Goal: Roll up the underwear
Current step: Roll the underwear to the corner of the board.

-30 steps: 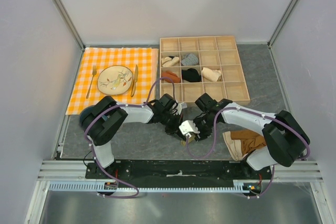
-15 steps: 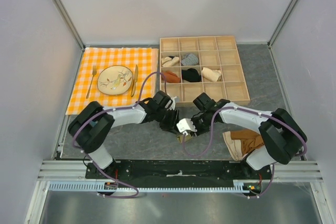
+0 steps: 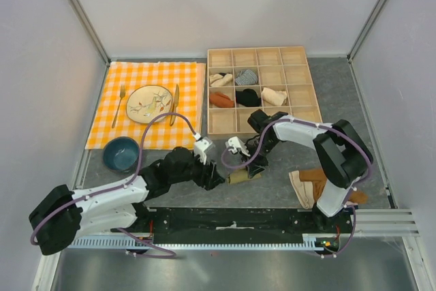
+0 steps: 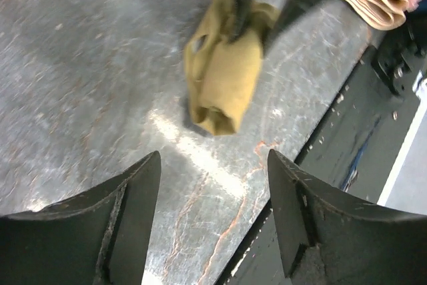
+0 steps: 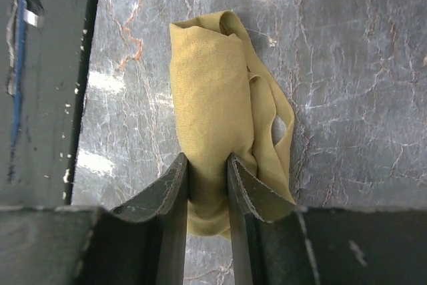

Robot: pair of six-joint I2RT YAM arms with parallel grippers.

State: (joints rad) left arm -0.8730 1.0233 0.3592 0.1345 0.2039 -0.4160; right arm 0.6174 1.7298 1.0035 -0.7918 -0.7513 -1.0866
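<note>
Finishing the roll seems the step: from above, the olive-khaki fabric underwear (image 3: 240, 177) lies bundled on the grey marbled desk (image 3: 381, 134); the pale wooden grid box (image 3: 208, 93) holds five rolled garments (image 3: 248, 97). Left wrist: the left end effector (image 4: 213, 165) hovers spread, short of it. Right wrist: the right end effector (image 5: 207, 168) pinches its end; tucking the loose loop (image 5: 265, 101) likely follows.

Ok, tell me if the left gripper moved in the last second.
Yes. Against the wooden compartment tray, the left gripper has shifted leftward.
</note>
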